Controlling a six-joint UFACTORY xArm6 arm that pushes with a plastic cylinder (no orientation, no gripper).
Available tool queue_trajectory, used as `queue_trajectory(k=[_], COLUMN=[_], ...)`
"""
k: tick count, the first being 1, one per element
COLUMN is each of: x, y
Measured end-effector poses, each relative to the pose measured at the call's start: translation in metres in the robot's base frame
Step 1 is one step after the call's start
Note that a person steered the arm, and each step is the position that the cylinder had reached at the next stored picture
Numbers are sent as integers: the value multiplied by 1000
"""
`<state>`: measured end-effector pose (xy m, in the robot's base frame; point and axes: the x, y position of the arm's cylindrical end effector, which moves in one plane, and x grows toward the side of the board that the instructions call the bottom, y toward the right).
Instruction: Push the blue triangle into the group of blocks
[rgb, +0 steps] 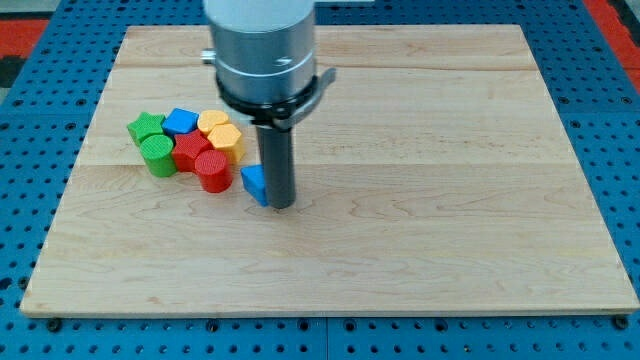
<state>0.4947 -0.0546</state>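
Observation:
The blue triangle (254, 183) lies on the wooden board (420, 200), left of centre. My tip (281, 205) stands right against its right side, partly hiding it. Just left of the triangle is the group of blocks: a red cylinder (213, 170) nearest, a red block (189, 150), a green cylinder (157, 155), a green block (146, 127), a blue block (181, 121) and two yellow blocks (221, 133). A small gap separates the triangle from the red cylinder.
The arm's grey cylindrical body (262, 50) hangs over the board's top middle. A blue pegboard surface (30, 150) surrounds the board on all sides.

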Motion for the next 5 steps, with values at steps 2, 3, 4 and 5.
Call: queue_trajectory(k=[2,3,4,5], x=[-65,-53,2,18], y=[23,5,-1,-23])
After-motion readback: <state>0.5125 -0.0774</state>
